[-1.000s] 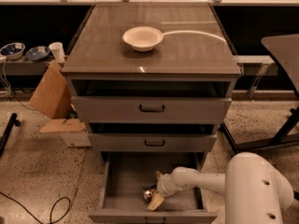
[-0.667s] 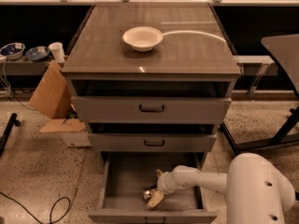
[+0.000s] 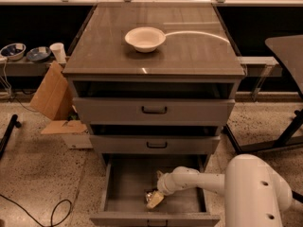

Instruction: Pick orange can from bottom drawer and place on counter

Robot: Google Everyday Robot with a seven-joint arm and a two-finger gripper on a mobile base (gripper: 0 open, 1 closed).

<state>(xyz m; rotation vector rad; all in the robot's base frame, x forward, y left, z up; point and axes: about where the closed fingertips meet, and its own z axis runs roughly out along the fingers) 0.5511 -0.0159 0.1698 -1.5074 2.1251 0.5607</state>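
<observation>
Gripper [image 3: 154, 200] sits low in the bottom drawer [image 3: 128, 183], touching the orange can [image 3: 149, 193] near the front wall; the jaws are open, not clamped. Best: get a firm hold, lift straight up past the drawer front, then go to the counter [image 3: 189, 56], clear of the white bowl [image 3: 145, 38].

orange can [image 3: 149, 193]: shiny, inside open bottom drawer [image 3: 124, 186] | gripper [image 3: 155, 200]: at can, in drawer
</observation>
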